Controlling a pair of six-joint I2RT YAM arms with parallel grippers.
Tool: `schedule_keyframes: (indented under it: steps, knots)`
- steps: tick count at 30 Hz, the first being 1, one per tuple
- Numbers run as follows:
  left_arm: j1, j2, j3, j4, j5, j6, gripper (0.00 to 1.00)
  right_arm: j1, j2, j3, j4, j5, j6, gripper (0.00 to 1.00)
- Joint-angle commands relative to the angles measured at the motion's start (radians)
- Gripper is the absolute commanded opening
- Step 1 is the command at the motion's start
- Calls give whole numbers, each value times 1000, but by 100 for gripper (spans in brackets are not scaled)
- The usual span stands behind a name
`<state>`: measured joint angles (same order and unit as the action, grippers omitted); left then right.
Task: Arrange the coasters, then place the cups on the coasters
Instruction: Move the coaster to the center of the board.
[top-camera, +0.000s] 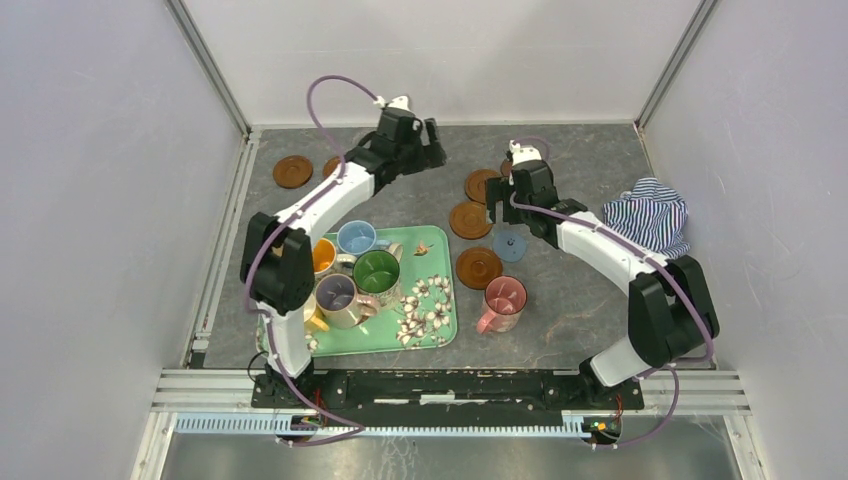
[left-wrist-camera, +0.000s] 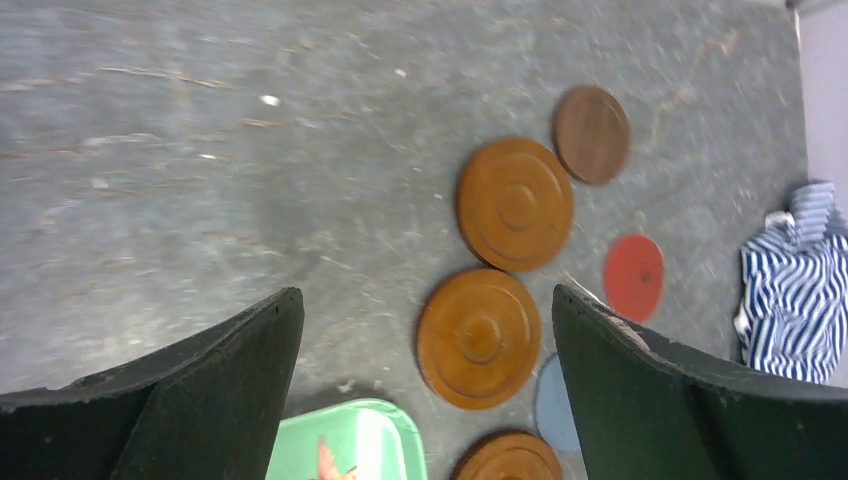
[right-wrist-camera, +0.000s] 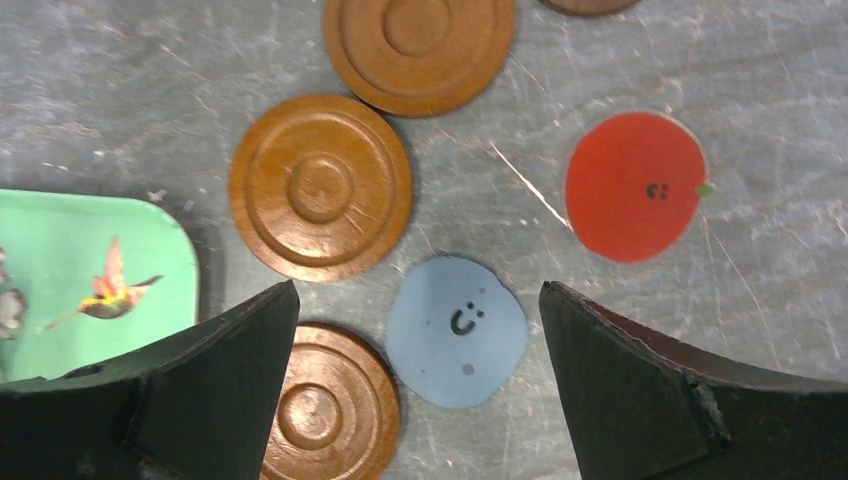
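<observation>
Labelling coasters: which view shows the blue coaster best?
Right wrist: the blue coaster lies whole, its printed face clear. Top external shows it small, face unreadable; left wrist shows only an edge behind a jaw.

Widest open lane: bare table (top-camera: 445, 195) at far centre, btwn two wood coasters (top-camera: 292, 171) far left and the coaster cluster (top-camera: 470, 220) on the right. Cluster discs lie flat w/ narrow gaps, low enough to pass over. Striped cloth (top-camera: 650, 215) heaps up far right, blocking that corner. Cups (top-camera: 377, 272) crowd the tray's (top-camera: 445, 330) left half, nearly touching; little finger room btwn them. Pink cup (top-camera: 503, 298) stands alone just right of tray, open table on its right & near sides.
</observation>
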<state>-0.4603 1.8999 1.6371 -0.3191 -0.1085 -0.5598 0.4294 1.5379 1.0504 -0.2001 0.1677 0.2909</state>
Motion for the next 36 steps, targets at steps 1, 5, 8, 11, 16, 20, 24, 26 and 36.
schedule_keyframes:
  steps: [1,5,8,11,16,20,24,26,36]
  knots:
    - [-78,84,69,50,37,43,100,-7,-85,-67,-5,102,4,98]
    - [-141,219,229,26,18,43,100,-9,-189,-138,-23,157,13,98]
    - [-177,312,340,-4,5,38,100,-16,-271,-166,-46,197,11,98]
    - [-207,385,425,-19,-15,32,100,-17,-342,-171,-76,226,5,98]
    - [-236,475,513,-15,-40,20,100,-18,-453,-167,-106,214,-8,98]
    - [-251,534,558,-11,-46,15,100,-17,-501,-158,-133,209,-18,98]
    - [-260,578,571,24,-48,11,100,-17,-532,-153,-156,184,-19,98]
    - [-261,595,581,39,-51,12,100,-17,-551,-150,-168,179,-16,98]
    - [-261,686,645,110,-57,37,100,-17,-634,-160,-230,225,-30,98]
